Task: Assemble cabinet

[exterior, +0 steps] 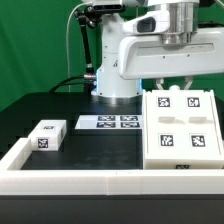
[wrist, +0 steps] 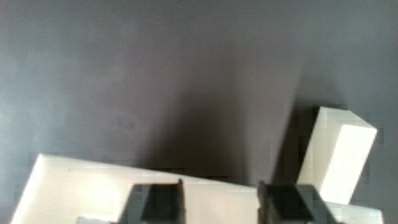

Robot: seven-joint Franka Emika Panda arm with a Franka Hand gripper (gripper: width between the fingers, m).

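The cabinet (exterior: pixel 180 135), a large white box with square tags on its upper face, lies at the exterior view's right. My gripper (exterior: pixel 172 86) comes down from the white arm onto the cabinet's far edge. There the fingertips are hard to make out. In the wrist view the two dark fingers (wrist: pixel 157 205) stand close together. The cabinet's white surface (wrist: pixel 98 185) shows beyond the gap between them, and the gripper (wrist: pixel 224 205) is still closing, not shut on the cabinet. A white part shows beside the fingers, and I cannot tell whether it belongs to the cabinet.
A small white tagged block (exterior: pixel 47 135) lies at the exterior view's left. The marker board (exterior: pixel 108 122) is fixed mid-table in front of the arm's base (exterior: pixel 115 75). A long low white border wall (exterior: pixel 90 182) runs along the front and up the left side.
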